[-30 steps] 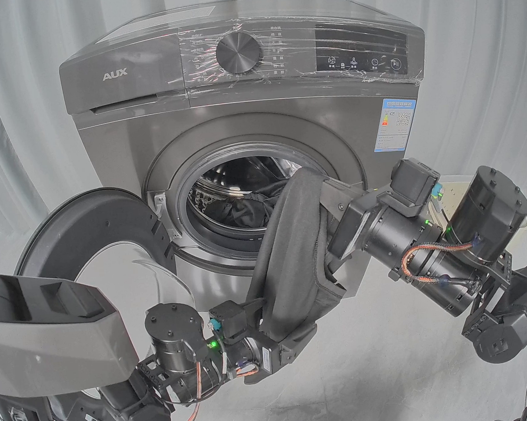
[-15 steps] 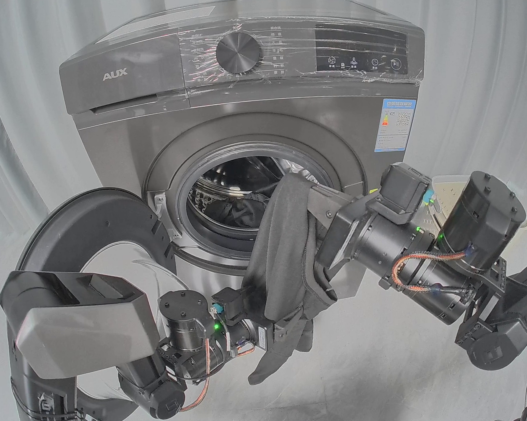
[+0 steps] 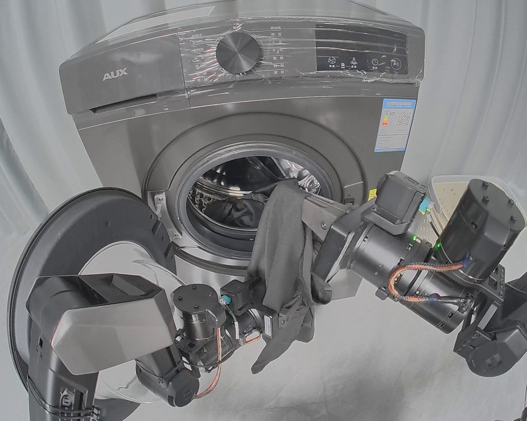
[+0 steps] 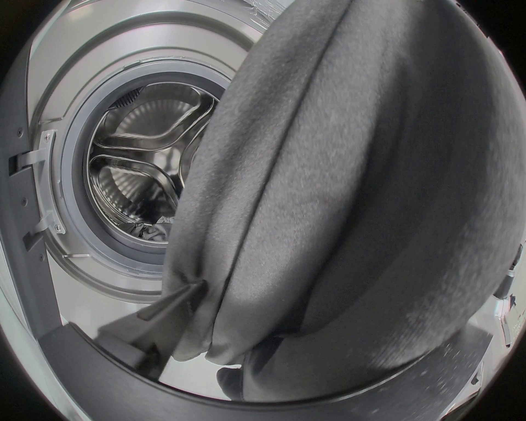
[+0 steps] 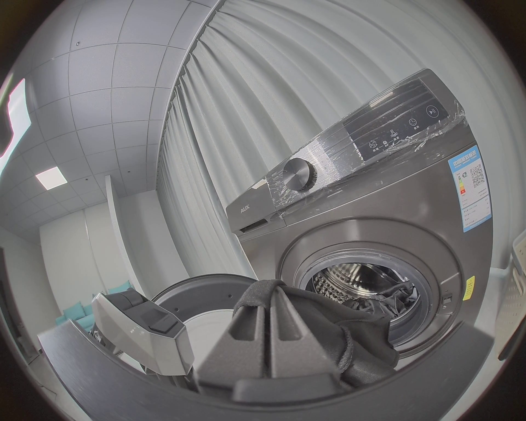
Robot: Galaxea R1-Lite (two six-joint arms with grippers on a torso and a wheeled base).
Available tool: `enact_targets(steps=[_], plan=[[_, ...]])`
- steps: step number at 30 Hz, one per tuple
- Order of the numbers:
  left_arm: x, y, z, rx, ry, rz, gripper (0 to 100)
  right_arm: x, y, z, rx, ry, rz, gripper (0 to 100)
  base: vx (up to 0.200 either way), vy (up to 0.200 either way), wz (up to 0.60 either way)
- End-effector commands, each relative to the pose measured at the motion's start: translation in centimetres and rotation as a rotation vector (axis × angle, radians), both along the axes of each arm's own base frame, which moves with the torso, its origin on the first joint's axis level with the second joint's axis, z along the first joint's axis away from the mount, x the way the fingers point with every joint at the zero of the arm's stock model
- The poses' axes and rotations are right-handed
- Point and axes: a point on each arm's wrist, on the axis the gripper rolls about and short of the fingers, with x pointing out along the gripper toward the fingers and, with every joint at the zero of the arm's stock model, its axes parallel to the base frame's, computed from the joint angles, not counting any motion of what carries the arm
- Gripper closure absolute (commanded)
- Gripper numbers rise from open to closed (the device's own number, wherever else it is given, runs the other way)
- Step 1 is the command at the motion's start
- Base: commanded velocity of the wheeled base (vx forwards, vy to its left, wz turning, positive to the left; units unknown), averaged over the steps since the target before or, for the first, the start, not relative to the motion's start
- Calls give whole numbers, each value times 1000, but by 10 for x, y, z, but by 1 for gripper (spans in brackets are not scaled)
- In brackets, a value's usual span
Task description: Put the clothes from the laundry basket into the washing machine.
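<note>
Garment, seemingly pinched in right gripper's closed fingers, buries left gripper's: cannot tell.

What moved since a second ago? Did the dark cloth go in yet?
The right claw, shut on the dark cloth, slid a little left and down; the left claw came right and down beneath it. The cloth bunched narrower, a tail now dangling. It hangs in front of the drum. The washing machine and its open door stayed put.

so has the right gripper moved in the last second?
Yes. The right gripper has dropped slightly and shifted left across the drum mouth, garment still pinched.
</note>
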Motion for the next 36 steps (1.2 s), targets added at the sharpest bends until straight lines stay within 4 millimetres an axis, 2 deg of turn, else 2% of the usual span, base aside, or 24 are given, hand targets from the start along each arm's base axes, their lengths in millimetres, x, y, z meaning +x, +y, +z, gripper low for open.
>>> enact_targets(steps=[1,7,11,12,13,14,16,21,24,29,32,34,36], plan=[[3,0,-6,7,5,3,100,0,0,-1,-1,1,-1,100,0,0,0],[-2,2,1,7,-6,1,100,15,-7,2,7,-10,-47,100,0,0,0],[-26,9,27,1,-11,-24,100,25,-10,7,21,-26,-69,100,0,0,0],[-26,9,27,1,-11,-24,100,25,-10,7,21,-26,-69,100,0,0,0],[-42,13,41,-4,-17,-48,100,25,-10,7,21,-26,-69,100,0,0,0],[-47,15,46,-6,-19,-54,100,37,-15,7,22,-19,-92,100,0,0,0],[-66,20,59,-10,-22,-77,100,45,-20,7,24,-26,-97,100,0,0,0],[-106,39,89,-37,-47,-147,100,68,-26,-13,17,29,-136,100,0,0,0],[-126,49,102,-58,-65,-171,100,72,-24,-26,19,55,-137,100,0,0,0],[-133,55,121,-104,-122,-173,100,78,-19,-49,-5,79,-145,100,0,0,0],[-132,56,125,-115,-138,-167,100,77,-20,-60,-31,107,-146,100,0,0,0],[-132,56,125,-115,-138,-167,100,77,-20,-60,-31,107,-146,100,0,0,0],[-126,54,133,-143,-168,-156,100,70,-22,-69,-52,120,-133,100,0,0,0]])
